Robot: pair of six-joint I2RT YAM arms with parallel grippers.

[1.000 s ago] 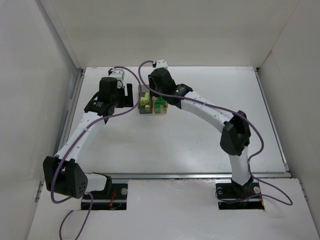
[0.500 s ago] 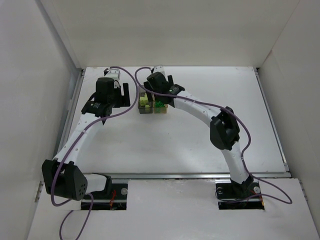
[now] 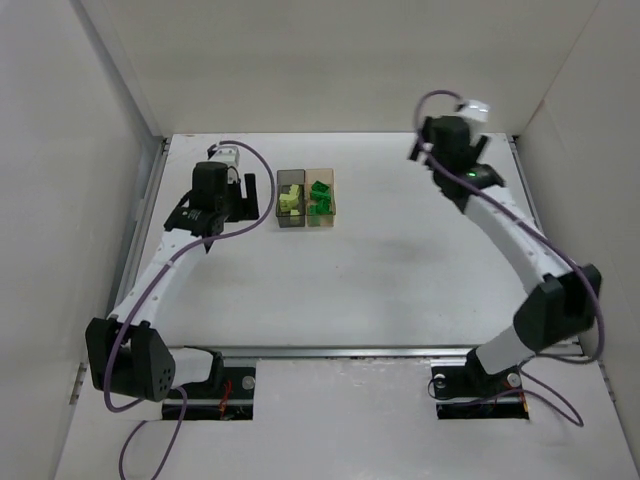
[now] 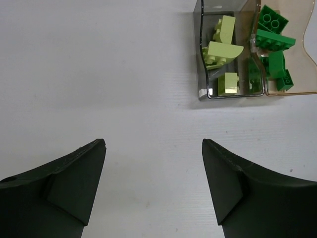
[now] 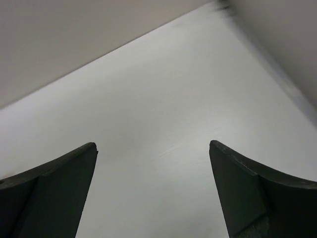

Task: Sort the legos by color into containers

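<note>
Sorted, by the look of it: pale yellow bricks (image 4: 223, 52) in the dark grey box (image 4: 199, 74), green bricks (image 4: 275, 39) in the amber box (image 4: 303, 69), upper right of the left wrist view. Left jaws wide, holding nothing, near the boxes. Right jaws wide, holding nothing, far off at upper right overhead, still swinging fast. Brick colours plain from the left wrist and overhead; arm spread over the bench (image 3: 400, 270) only from overhead.

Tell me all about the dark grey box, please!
The dark grey box is small, oblong and see-through, like smoky plastic with rounded corners. It stands upright and open on the white table, joined along one side to the amber box. Inside lie pale yellow legos.
</note>
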